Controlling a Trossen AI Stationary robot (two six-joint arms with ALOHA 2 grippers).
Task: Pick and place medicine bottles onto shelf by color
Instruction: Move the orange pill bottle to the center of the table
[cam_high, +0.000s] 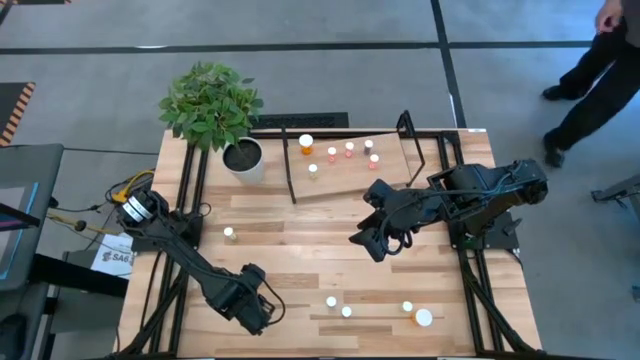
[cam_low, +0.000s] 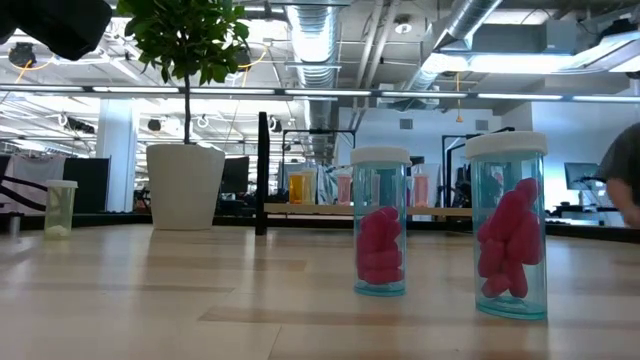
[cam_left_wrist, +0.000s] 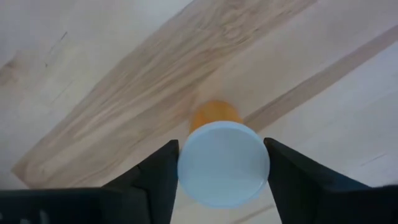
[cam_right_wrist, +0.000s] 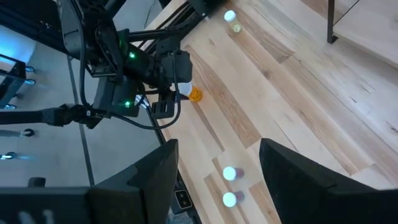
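An orange medicine bottle (cam_left_wrist: 214, 115) with a white cap stands upright on the table near its near-left corner. My left gripper (cam_left_wrist: 222, 152) points down over it, shut on the cap; from farther off it shows as the left gripper (cam_right_wrist: 180, 87) beside the bottle (cam_right_wrist: 195, 94). My right gripper (cam_high: 368, 240) hangs open and holds nothing, high over the table's middle, in front of the shelf (cam_high: 385, 178). On the shelf stand an orange bottle (cam_high: 306, 143), several pinkish-red ones (cam_high: 349, 148) and a pale one (cam_high: 313, 170). My left gripper pinches the orange bottle's white cap (cam_left_wrist: 186, 171) by its two opposite sides between the two fingers. The fingers (cam_left_wrist: 158, 180) come from above, pointing down. The bottle stands upright with its base on the table.
Loose bottles stand on the table: one at mid-left (cam_high: 229, 233), two at the near middle (cam_high: 331, 301), two at the near right (cam_high: 424, 318). Two with pink-red pills (cam_low: 381, 220) rise close to the low camera. A white plant pot (cam_high: 243, 158) stands far left. A person (cam_high: 600, 70) walks beyond the far right.
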